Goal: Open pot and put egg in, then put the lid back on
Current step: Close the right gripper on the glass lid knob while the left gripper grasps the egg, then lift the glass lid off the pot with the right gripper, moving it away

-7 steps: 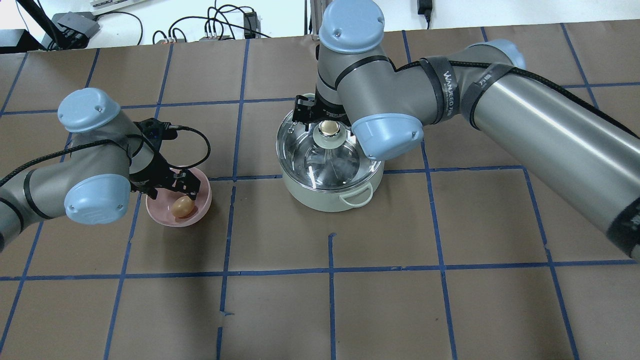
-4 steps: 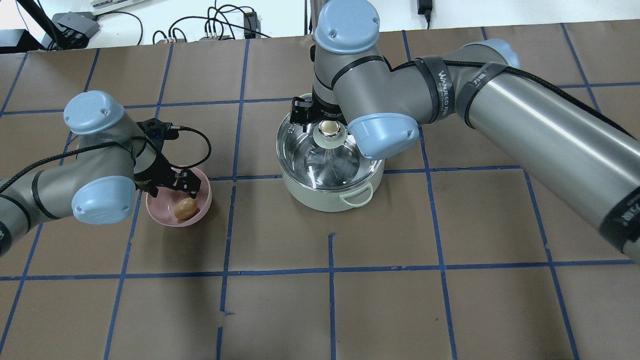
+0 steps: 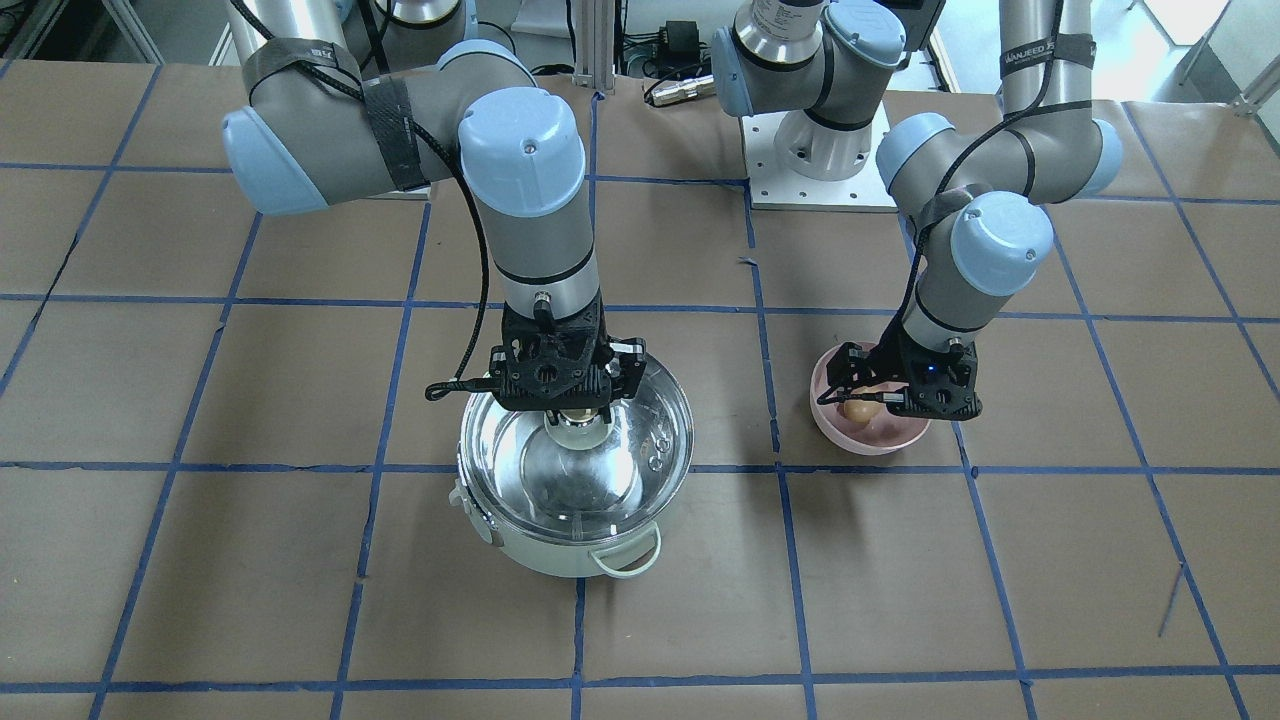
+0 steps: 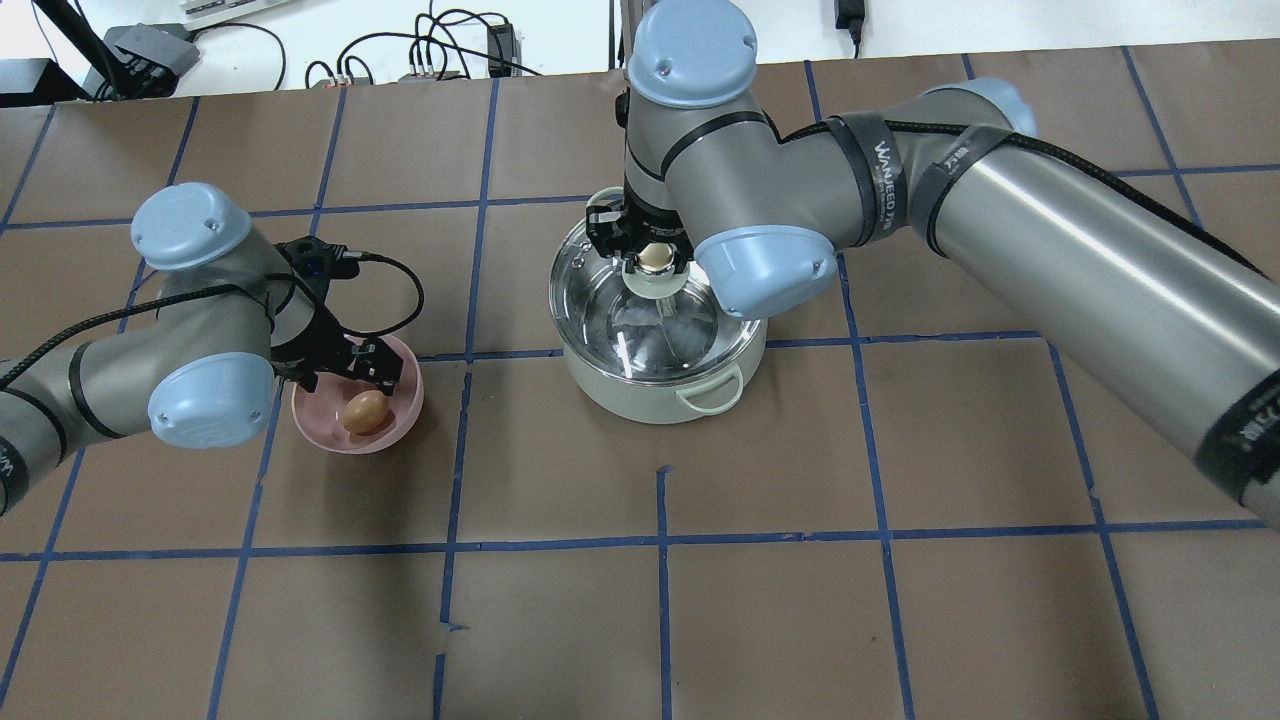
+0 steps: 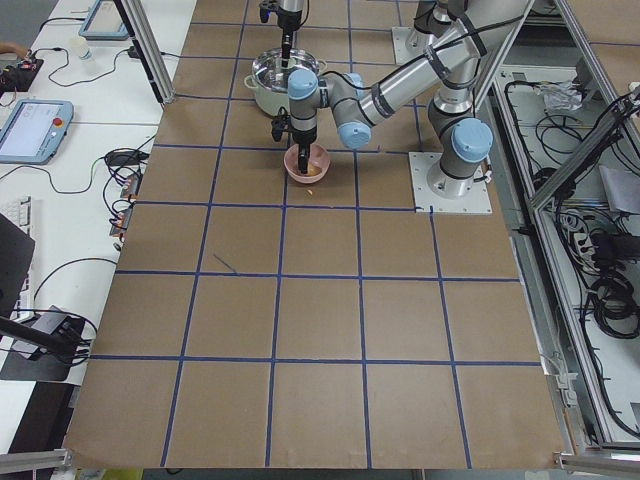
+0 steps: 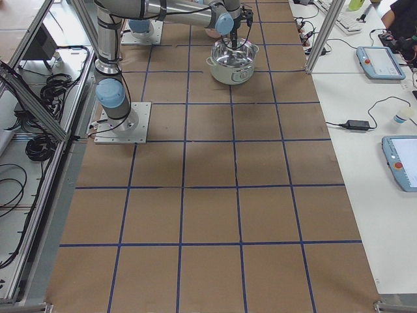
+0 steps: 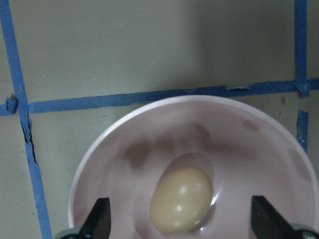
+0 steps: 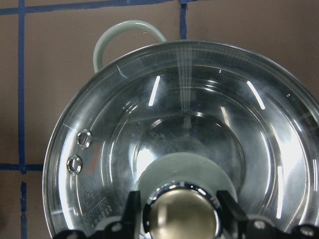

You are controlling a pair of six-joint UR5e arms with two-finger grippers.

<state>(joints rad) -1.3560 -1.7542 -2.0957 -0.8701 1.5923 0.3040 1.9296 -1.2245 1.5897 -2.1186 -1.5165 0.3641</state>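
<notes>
The mint-green pot [image 4: 640,395] stands mid-table with the clear glass lid [image 4: 590,300] on it. My right gripper [image 4: 652,262] reaches down onto the lid's cream-topped knob [image 4: 655,258]. In the right wrist view its fingers [image 8: 133,211] press both sides of the knob [image 8: 182,214]. The light-brown egg [image 4: 365,412] lies in a pink bowl [image 4: 400,430] to the pot's left. My left gripper [image 4: 352,372] hangs open just above the bowl. In the left wrist view the egg [image 7: 182,206] lies between its two fingertips [image 7: 99,221], which are apart from it.
The pot has a loop handle [image 4: 712,395] on its near side. The brown table top carries a grid of blue tape lines [image 4: 660,545]. Cables and boxes [image 4: 440,50] lie beyond the far edge. In the front view the pot [image 3: 560,555] and the bowl [image 3: 880,445] stand about one square apart.
My right gripper has partly closed, and its fingers now hug the lid's knob. My left arm has stayed over the bowl. The egg has not moved.
</notes>
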